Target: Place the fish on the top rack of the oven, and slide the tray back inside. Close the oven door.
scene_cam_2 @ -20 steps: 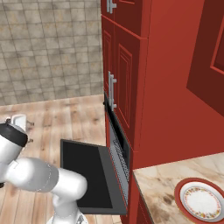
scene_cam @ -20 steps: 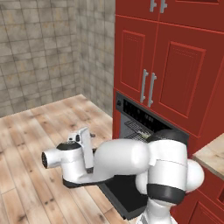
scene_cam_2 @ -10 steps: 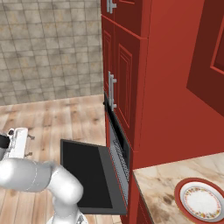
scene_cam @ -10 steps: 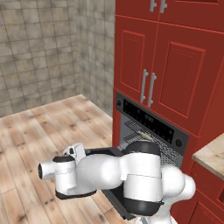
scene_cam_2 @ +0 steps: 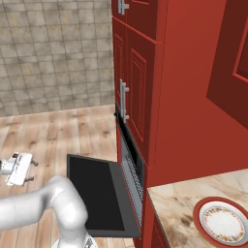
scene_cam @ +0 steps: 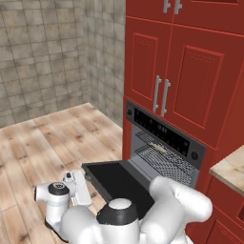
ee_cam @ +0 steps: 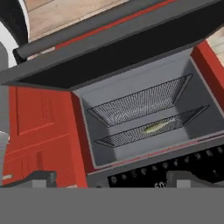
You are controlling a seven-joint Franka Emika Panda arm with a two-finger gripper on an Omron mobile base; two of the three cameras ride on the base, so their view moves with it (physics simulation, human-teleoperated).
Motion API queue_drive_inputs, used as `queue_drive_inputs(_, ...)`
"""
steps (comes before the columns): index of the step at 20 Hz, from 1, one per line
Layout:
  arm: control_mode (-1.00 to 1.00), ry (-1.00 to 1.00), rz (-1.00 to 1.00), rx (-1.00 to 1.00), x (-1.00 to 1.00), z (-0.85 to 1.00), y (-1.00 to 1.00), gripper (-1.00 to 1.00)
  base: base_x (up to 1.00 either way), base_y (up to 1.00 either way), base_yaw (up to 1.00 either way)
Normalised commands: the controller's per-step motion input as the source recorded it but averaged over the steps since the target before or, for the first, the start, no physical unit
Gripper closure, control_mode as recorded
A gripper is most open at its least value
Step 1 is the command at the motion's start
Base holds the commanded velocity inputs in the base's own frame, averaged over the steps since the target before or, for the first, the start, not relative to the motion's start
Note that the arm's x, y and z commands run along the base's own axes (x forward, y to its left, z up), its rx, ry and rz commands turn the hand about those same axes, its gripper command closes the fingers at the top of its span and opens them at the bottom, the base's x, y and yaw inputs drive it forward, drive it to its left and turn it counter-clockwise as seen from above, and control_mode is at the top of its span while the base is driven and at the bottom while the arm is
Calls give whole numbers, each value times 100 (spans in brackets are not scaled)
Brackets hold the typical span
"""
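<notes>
The black oven stands with its door folded down flat. The hand view is rolled upside down, with the door at its top. There the pale olive fish lies on the top rack, which sits inside the cavity; a second wire rack is bare. The fish also shows through the oven opening. My gripper hangs low to the left of the door's outer edge. It faces the oven, open and holding nothing.
Red cabinets rise above the oven and flank it. A stone counter to the right carries a white plate with a red rim. Wooden floor spreads to the left, bounded by tiled walls.
My hand has sunk lower in front of the open door while the arm folded down. Door, racks and fish have stayed put.
</notes>
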Motion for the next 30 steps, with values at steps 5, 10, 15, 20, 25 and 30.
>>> queue_drive_inputs(5,-100,24,0,-10,18,-65,8,-100,0,0,0)
queue_drive_inputs(10,-100,20,0,-8,11,-79,0,-100,0,0,0)
queue_drive_inputs(15,-100,16,0,-9,15,-78,0,-100,0,0,0)
queue_drive_inputs(20,-100,6,0,-7,20,-64,0,-100,0,0,0)
queue_drive_inputs(25,-100,2,0,-5,18,-62,0,-100,0,0,0)
queue_drive_inputs(30,-100,10,0,-5,27,-72,0,-100,0,0,0)
